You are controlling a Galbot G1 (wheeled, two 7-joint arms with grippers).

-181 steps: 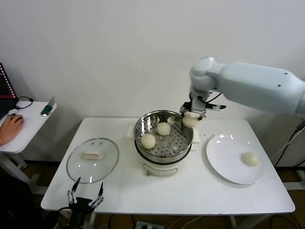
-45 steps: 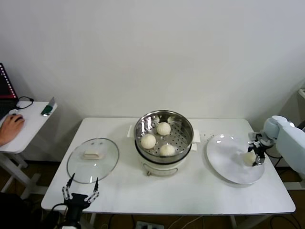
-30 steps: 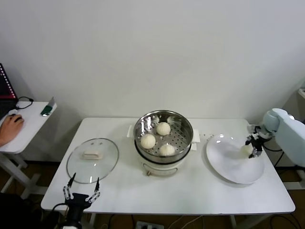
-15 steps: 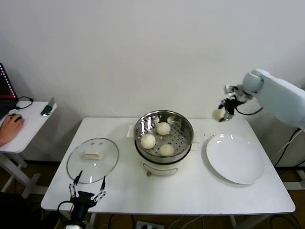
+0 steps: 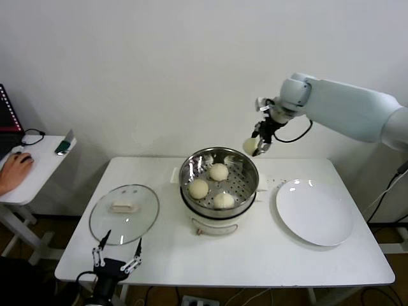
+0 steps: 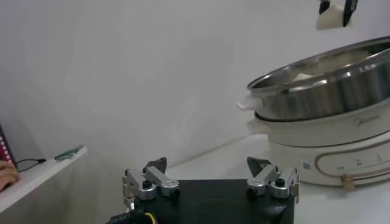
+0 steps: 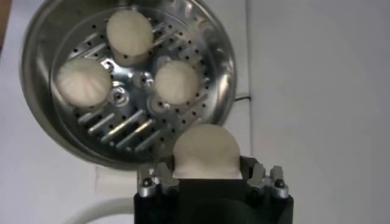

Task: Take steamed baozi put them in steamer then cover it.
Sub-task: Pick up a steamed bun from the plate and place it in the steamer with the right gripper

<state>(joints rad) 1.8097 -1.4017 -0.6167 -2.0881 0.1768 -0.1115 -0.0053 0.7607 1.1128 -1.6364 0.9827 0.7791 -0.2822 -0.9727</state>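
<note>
My right gripper (image 5: 257, 145) has its fingers squeezed on the last baozi (image 7: 205, 152), up in the air just past the steamer (image 5: 219, 180) rim (three buns sit inside), left gripper (image 5: 116, 263) spread wide, holding nothing.

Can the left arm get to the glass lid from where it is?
Probably yes. The left tool waits open at the table's near edge, right beside the lid. Nothing lies between them, and the lid's handle sits bare on top. The right tool is far off, holding a bun over the steamer.
</note>
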